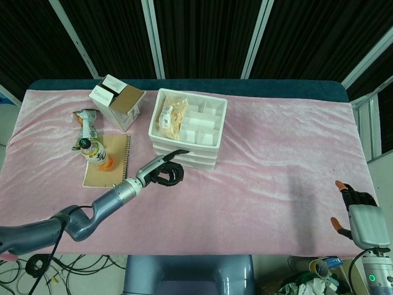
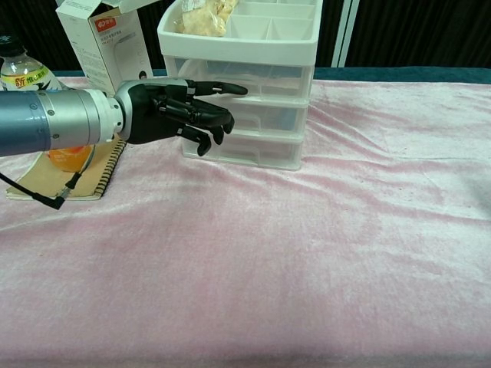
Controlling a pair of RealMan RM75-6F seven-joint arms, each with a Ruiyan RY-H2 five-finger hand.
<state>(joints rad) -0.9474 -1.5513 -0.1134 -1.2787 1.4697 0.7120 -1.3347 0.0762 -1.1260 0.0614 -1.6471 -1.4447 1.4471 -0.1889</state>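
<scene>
A white three-drawer unit [image 1: 195,146] [image 2: 253,115] stands at mid-table, with a yellow snack bag [image 1: 170,117] [image 2: 201,14] in its open top tray. My left hand [image 1: 164,172] [image 2: 180,112] hovers at the unit's front left. One finger stretches toward the upper drawer front and the rest curl in on nothing. I cannot tell if the fingertip touches the drawer. My right hand [image 1: 359,215] hangs off the table's near right corner, fingers apart and empty; the chest view does not show it.
Left of the drawers, a drink bottle [image 1: 98,153] [image 2: 31,77] stands on a brown spiral notebook [image 1: 116,161] [image 2: 73,180]. An opened white carton [image 1: 116,101] [image 2: 103,42] and a snack packet [image 1: 88,120] sit behind them. A pink cloth [image 1: 282,166] covers the table.
</scene>
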